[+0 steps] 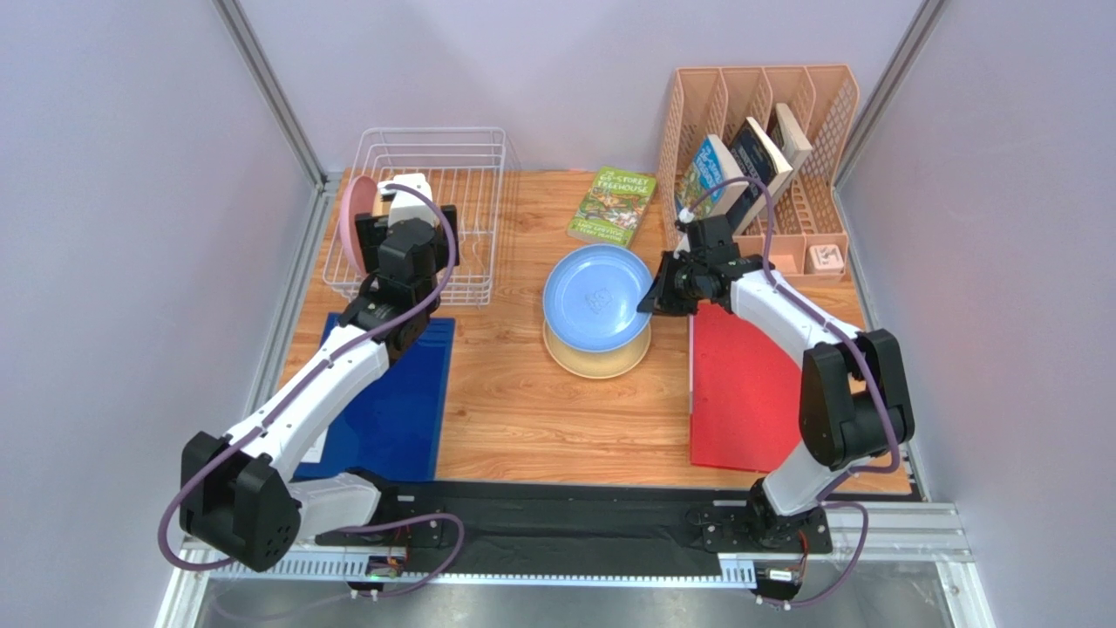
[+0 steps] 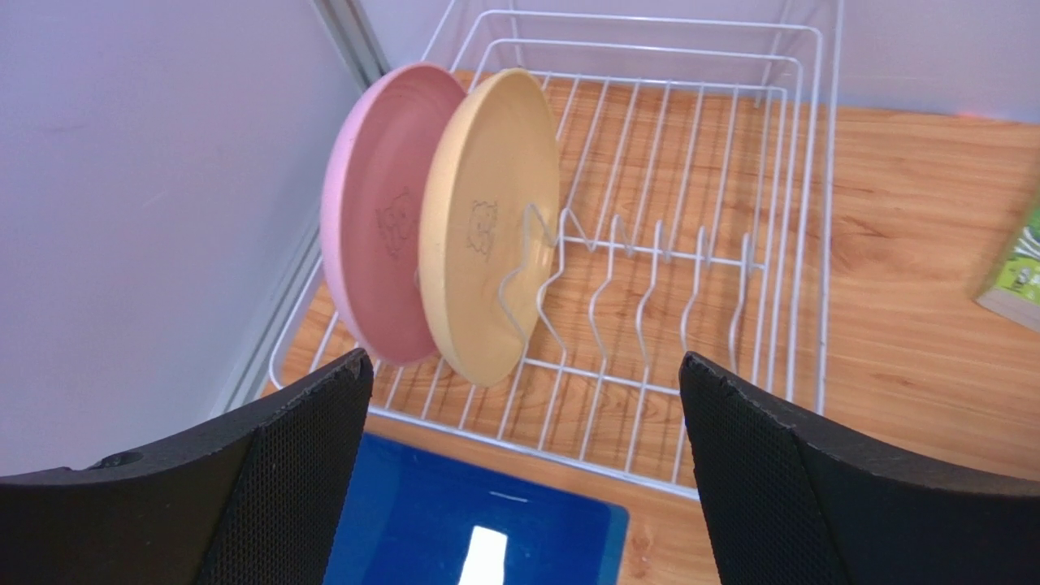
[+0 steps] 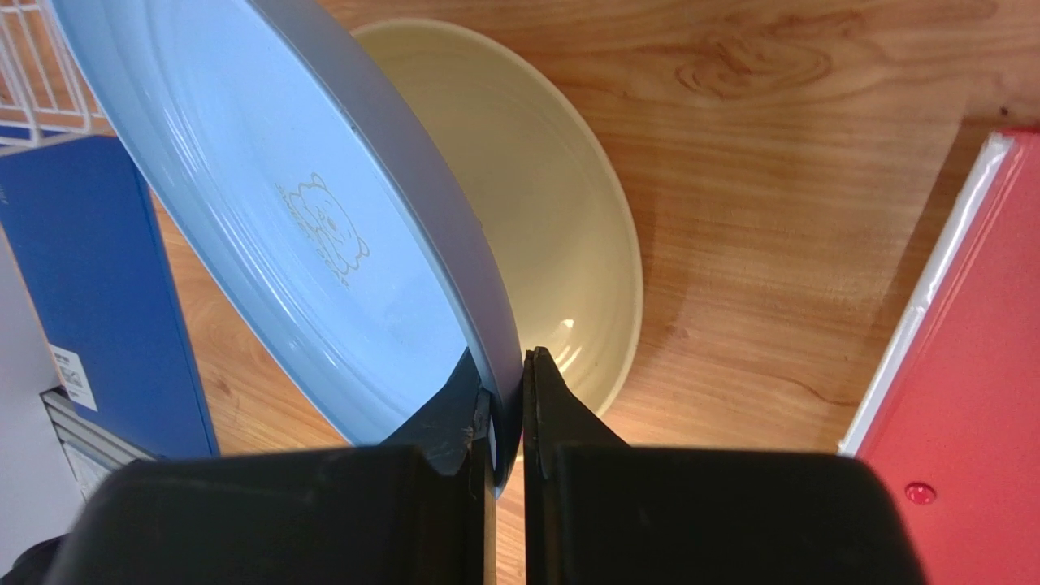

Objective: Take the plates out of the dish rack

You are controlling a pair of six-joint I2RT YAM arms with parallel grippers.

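Pinching the blue plate (image 3: 305, 219) by its rim, my right gripper (image 3: 498, 414) holds it tilted over the cream plate (image 3: 574, 244) right of the dish rack (image 1: 452, 164). Stacking now needs lowering, then release. My left gripper (image 2: 525, 402) gapes before the rack's pink plate (image 2: 379, 219).

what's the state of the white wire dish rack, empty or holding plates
Not empty: in the white wire dish rack, a round pink plastic plate and a round cream-yellow plastic plate stand on edge inside.
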